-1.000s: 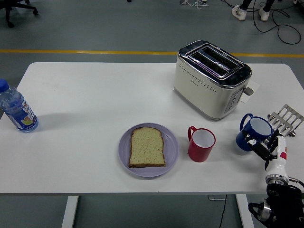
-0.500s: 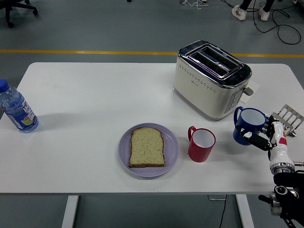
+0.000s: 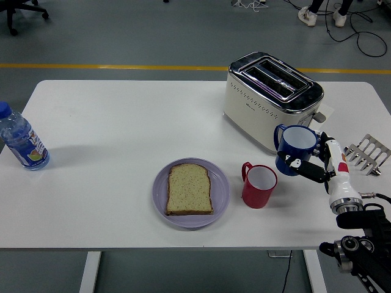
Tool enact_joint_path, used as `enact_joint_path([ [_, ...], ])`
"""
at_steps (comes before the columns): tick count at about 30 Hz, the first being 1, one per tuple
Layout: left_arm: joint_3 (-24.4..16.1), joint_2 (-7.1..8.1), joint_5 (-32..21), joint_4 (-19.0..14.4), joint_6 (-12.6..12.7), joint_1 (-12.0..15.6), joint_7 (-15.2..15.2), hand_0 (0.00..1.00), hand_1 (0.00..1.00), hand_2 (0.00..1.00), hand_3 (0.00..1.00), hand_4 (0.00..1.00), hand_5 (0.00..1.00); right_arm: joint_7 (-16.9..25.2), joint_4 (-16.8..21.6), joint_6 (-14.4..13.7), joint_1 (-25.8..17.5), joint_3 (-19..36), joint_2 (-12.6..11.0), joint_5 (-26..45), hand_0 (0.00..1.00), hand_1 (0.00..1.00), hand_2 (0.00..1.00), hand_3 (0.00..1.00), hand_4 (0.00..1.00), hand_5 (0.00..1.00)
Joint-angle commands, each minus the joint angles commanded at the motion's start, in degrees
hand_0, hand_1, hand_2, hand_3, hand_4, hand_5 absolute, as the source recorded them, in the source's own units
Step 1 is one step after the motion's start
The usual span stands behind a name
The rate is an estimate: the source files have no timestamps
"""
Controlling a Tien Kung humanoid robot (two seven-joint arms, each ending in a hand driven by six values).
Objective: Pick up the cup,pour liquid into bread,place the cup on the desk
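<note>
Right hand point(image 3: 314, 163) fingers wrapped round blue cup point(image 3: 295, 148), w/ red cup point(image 3: 259, 185) en route to bread point(image 3: 189, 189): could clip it.

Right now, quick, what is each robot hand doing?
Left hand: not in the picture.
Right hand: closed around the blue cup, holding it up beside the toaster.

white table point(image 3: 122, 122) bears toaster point(image 3: 272, 101), red mug point(image 3: 259, 185), plate point(image 3: 190, 193), bottle point(image 3: 22, 143), rack point(image 3: 365, 154)
</note>
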Motion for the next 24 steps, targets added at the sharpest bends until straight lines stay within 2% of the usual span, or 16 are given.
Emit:
enact_joint_path([
  [7, -0.1, 0.06, 0.0, 0.0, 0.0, 0.0, 0.0, 0.639, 0.650, 0.669, 0.569, 0.331, 0.841, -4.6, 3.2, 1.3, 2.5, -2.8, -0.5, -2.3, 0.291, 0.294, 0.496, 0.526, 0.766, 0.002],
  [14, 0.4, 0.08, -0.3, 0.1, 0.0, 0.2, 0.1, 0.639, 0.650, 0.668, 0.568, 0.332, 0.840, -10.6, 5.7, 5.6, 6.5, -8.8, -2.6, -7.4, 0.286, 0.297, 0.496, 0.521, 0.769, 0.002],
  [18, 0.8, 0.10, -0.5, 0.2, 0.0, 0.4, 0.1, 0.639, 0.650, 0.669, 0.568, 0.332, 0.839, -11.8, 5.0, 7.2, 8.5, -10.8, -2.8, -8.0, 0.296, 0.301, 0.498, 0.517, 0.771, 0.002],
  [24, 1.3, 0.16, -0.8, 0.3, 0.0, 0.6, 0.1, 0.640, 0.651, 0.668, 0.568, 0.333, 0.840, -14.4, 3.4, 9.0, 13.2, -14.6, -1.6, -10.7, 0.296, 0.307, 0.499, 0.518, 0.769, 0.002],
])
